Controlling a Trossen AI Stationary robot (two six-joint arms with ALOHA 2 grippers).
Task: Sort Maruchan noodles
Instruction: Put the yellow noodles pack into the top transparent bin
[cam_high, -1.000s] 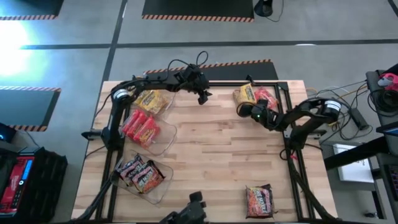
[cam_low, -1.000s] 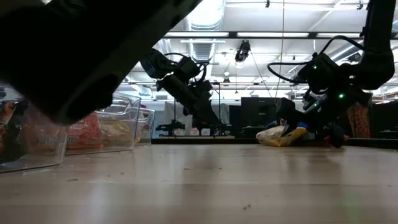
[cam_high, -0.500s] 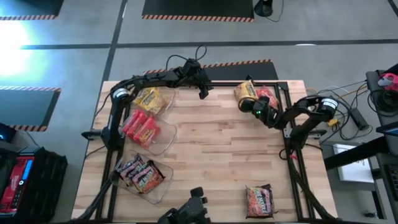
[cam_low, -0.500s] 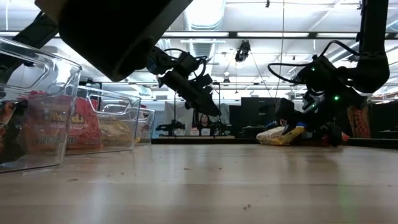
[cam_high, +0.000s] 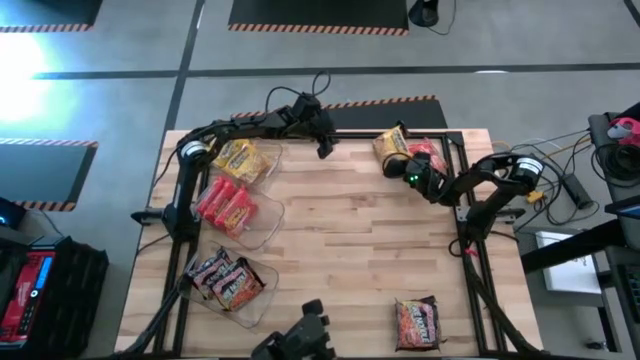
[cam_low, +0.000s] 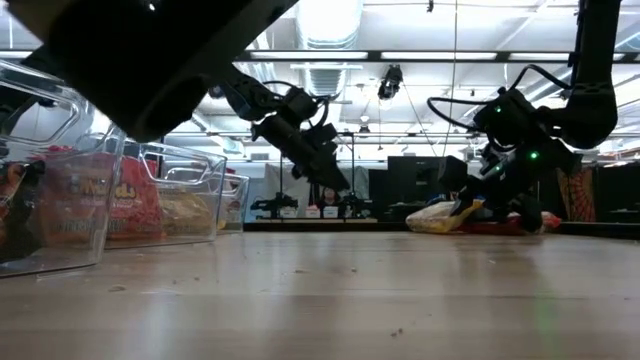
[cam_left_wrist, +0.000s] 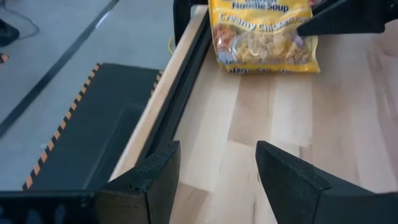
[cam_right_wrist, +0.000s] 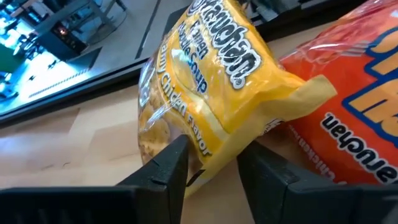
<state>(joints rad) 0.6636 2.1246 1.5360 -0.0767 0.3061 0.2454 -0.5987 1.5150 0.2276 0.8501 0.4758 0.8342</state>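
Note:
A yellow Maruchan packet (cam_high: 391, 147) lies at the table's far right, beside a red-orange packet (cam_high: 431, 156). My right gripper (cam_high: 409, 172) is low at the yellow packet's near side and is shut on it. The packet also shows in the right wrist view (cam_right_wrist: 211, 74) and the low view (cam_low: 436, 213). My left gripper (cam_high: 323, 146) is open and empty above the table's far edge, left of the yellow packet, which its wrist view (cam_left_wrist: 264, 34) shows ahead. A dark packet (cam_high: 417, 322) lies flat at the near right. My right gripper pinches the yellow packet's near edge (cam_right_wrist: 214, 146) between its two fingers (cam_right_wrist: 163, 167). The fingers come slanting from the table's near-right side, low over the wood. The packet stays low by the table, next to the red-orange packet (cam_right_wrist: 348, 112).
Three clear bins stand along the left side, holding yellow packets (cam_high: 240, 160), red packets (cam_high: 226, 205) and dark packets (cam_high: 228, 280). A black frame rail (cam_left_wrist: 186, 68) runs along the far edge. Bare wood (cam_high: 350, 250) fills the middle of the table.
My right gripper has gone toward the table's far edge, up to the yellow packet, which has shifted slightly toward the far edge. My left gripper has drawn back toward the far edge.

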